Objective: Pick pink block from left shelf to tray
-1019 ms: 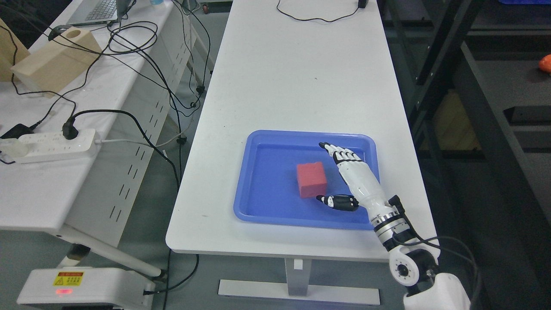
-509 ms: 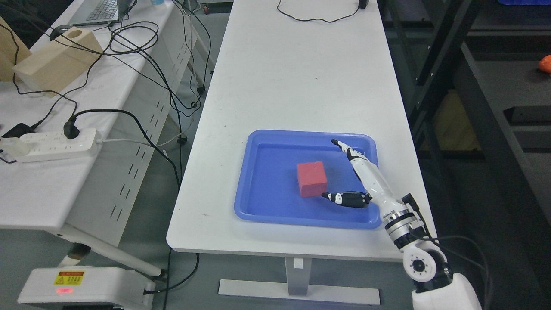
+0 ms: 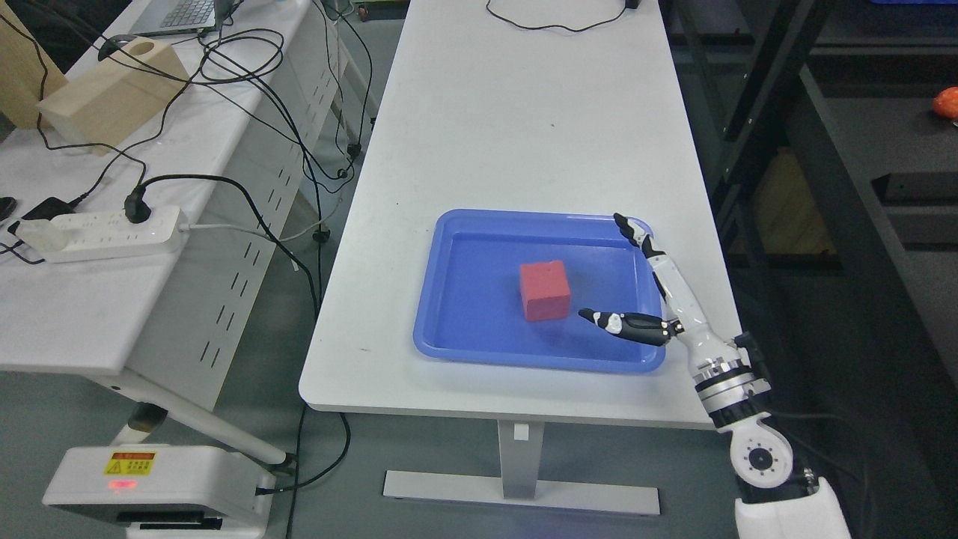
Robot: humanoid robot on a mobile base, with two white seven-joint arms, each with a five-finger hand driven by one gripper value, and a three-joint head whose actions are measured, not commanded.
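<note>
The right hand (image 3: pixel 658 296) has drawn back, fingers spread, holding nothing. The block (image 3: pixel 545 290) sits in the tray (image 3: pixel 464 344) — job looks done.

Pink block (image 3: pixel 545 290) sits in tray (image 3: pixel 456 299); right robot hand (image 3: pixel 657 288) spread beside it.

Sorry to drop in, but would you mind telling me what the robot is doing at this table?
The robot's job is moving a pink block into the blue tray, and the block now sits in the tray's middle on the white table. The right hand is open beside the tray's right edge, fingers spread, thumb pointing toward the block without touching it. The left arm is out of view.
</note>
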